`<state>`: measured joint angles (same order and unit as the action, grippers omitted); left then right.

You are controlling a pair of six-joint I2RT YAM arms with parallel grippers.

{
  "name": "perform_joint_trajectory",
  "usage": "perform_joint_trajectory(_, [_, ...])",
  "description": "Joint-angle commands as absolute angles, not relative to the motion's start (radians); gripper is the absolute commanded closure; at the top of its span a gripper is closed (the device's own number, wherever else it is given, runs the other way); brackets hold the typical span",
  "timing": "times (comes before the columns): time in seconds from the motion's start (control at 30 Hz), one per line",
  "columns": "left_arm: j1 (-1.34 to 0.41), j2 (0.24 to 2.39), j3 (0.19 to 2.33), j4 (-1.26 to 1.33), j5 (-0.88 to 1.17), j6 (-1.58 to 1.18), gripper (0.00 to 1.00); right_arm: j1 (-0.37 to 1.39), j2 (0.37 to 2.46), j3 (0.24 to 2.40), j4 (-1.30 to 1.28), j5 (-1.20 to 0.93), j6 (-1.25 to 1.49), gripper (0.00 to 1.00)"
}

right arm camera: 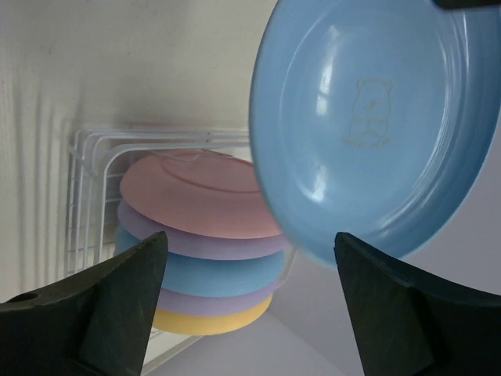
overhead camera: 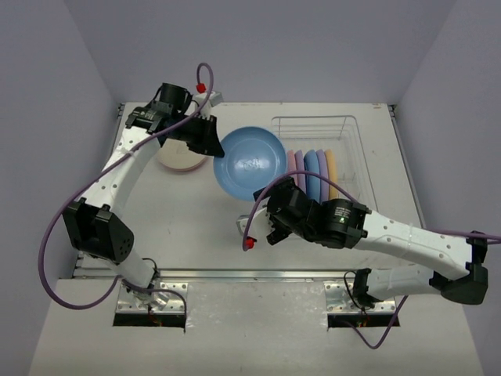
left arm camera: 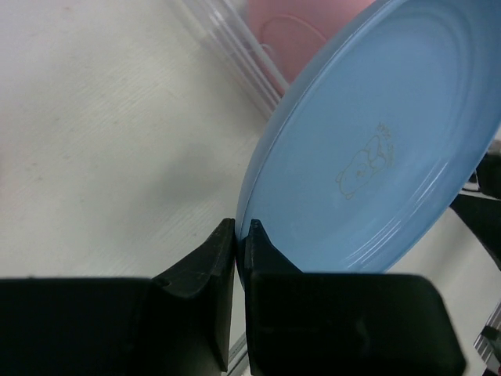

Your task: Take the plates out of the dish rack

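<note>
My left gripper is shut on the rim of a blue plate and holds it above the table, left of the dish rack. The left wrist view shows the fingertips pinching the blue plate's edge. Several plates stand in the rack: pink, lilac, blue, lilac and yellow. My right gripper is open and empty just below the held plate and left of the rack's plates.
A pale plate or stack lies on the table at the left, under the left wrist. The rack's wire wall shows behind the plates. The table's near edge runs below the right arm.
</note>
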<state>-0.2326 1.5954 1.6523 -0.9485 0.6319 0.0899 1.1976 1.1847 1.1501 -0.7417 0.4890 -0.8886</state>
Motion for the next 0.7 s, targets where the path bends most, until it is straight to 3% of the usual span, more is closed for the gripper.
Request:
perform_joint_trajectory(0.0, [-0.072, 1.605, 1.716, -0.896, 0.568, 0.064, 1.0, 1.09, 1.154, 1.283, -0.68, 0.447, -0.73, 0.01])
perform_joint_trajectory(0.23, [0.083, 1.691, 1.728, -0.791, 0.298, 0.012, 1.0, 0.671, 1.196, 1.457, -0.867, 0.148, -0.42, 0.01])
perform_joint_trajectory(0.43, [0.21, 1.88, 1.794, -0.756, 0.302, -0.032, 1.0, 0.334, 1.239, 1.519, -0.999, -0.198, -0.204, 0.01])
perform_joint_trajectory(0.67, [0.24, 2.011, 1.798, -0.698, 0.271, -0.011, 1.0, -0.006, 1.322, 1.529, -1.101, -0.529, -0.096, 0.01])
